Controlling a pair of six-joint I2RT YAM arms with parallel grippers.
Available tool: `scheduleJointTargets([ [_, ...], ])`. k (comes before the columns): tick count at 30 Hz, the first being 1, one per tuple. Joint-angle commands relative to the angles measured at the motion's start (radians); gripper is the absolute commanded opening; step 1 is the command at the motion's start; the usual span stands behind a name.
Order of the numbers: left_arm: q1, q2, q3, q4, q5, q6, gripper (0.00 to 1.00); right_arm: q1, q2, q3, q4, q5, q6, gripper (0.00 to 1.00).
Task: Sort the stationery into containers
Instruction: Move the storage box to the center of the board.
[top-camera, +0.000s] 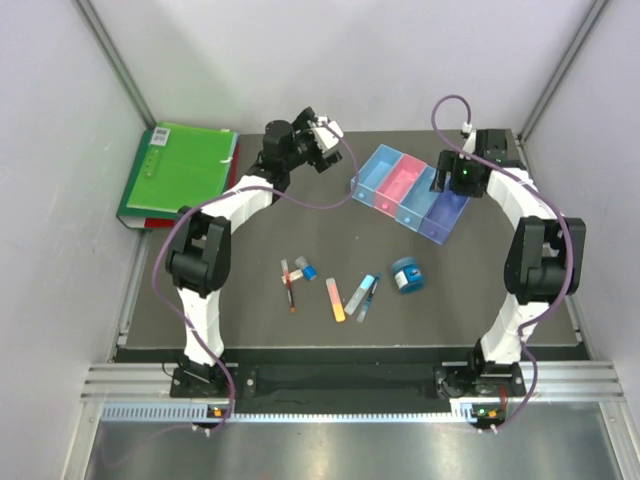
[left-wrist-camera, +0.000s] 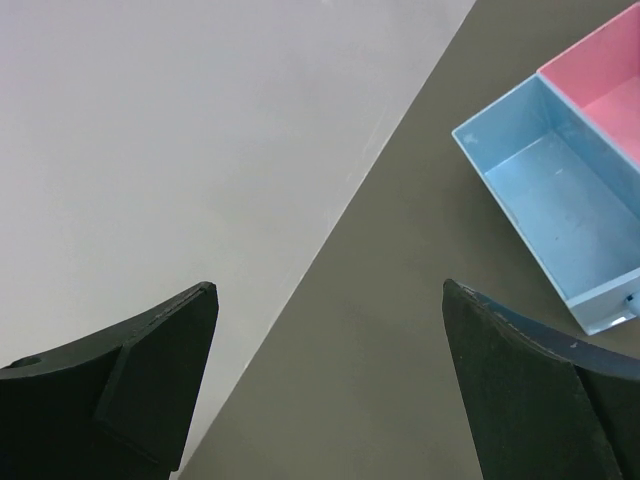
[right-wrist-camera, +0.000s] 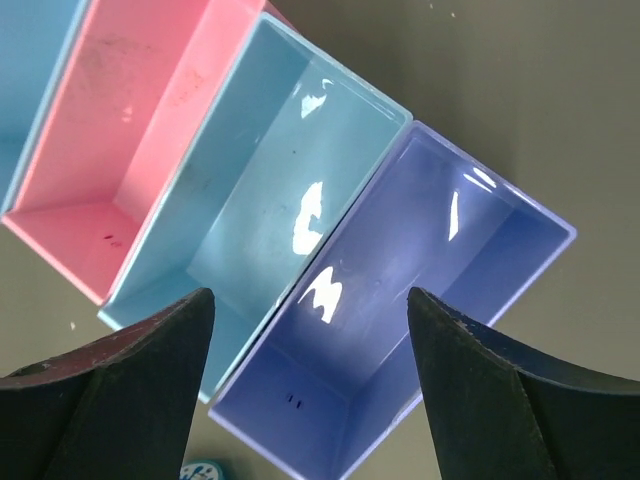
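Observation:
The four joined bins stand at the back right: light blue (top-camera: 375, 170), pink (top-camera: 398, 183), light blue (top-camera: 420, 197), purple (top-camera: 447, 215), all empty as far as shown. On the mat in front lie the red pen (top-camera: 291, 290), blue-capped piece (top-camera: 305, 266), orange-pink stick (top-camera: 335, 300), grey stick (top-camera: 360, 292), blue pen (top-camera: 371, 297) and blue tape roll (top-camera: 407, 274). My left gripper (top-camera: 330, 135) (left-wrist-camera: 330, 300) is open and empty at the mat's back edge, left of the first blue bin (left-wrist-camera: 560, 200). My right gripper (top-camera: 455, 190) (right-wrist-camera: 310, 305) is open and empty above the purple bin (right-wrist-camera: 420, 300).
A big green folder (top-camera: 175, 170) lies at the back left, partly off the mat. White walls close in the back and sides. The pink bin (right-wrist-camera: 120, 130) and second blue bin (right-wrist-camera: 260, 170) show in the right wrist view, with the tape roll (right-wrist-camera: 205, 470) at its bottom edge.

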Motion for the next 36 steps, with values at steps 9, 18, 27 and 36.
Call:
scheduleJointTargets([
  [9,0.025,-0.112,-0.050,0.089,-0.059,-0.044,0.99,0.076,0.080,0.032,0.036,0.025,-0.006,0.73],
  [18,0.048,-0.150,-0.064,0.086,-0.069,-0.055,0.99,0.089,0.131,0.053,0.028,0.053,-0.011,0.70],
  [27,0.060,-0.149,-0.057,0.080,-0.069,-0.057,0.99,0.103,0.151,0.081,0.027,0.091,-0.039,0.54],
  [36,0.068,-0.129,-0.031,0.080,-0.066,-0.072,0.99,0.124,0.178,0.122,0.015,0.116,-0.095,0.44],
])
